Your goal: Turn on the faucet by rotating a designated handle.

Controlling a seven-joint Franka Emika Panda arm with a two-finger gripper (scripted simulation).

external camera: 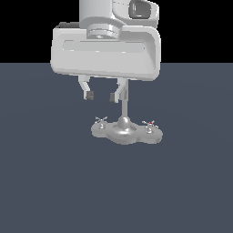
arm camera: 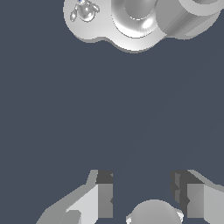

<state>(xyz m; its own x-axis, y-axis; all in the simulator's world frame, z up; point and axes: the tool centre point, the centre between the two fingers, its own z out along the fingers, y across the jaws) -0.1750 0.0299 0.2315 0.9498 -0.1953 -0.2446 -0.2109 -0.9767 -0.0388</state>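
Dark slate floor (external camera: pixel 54 182), black backdrop. Gripper (external camera: pixel 101 96) hangs with fingers (external camera: pixel 89 95) apart, holding nothing. Silver faucet (external camera: pixel 126 132) sits just below the fingertips, untouched; its spout rises beside one finger, the handles (external camera: pixel 101 120) lower down.

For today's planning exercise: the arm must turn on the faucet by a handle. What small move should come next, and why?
Probably lower toward one cross handle. The gripper hangs open above the faucet, touching nothing; the wrist view shows the rounded top of the spout between its fingers.
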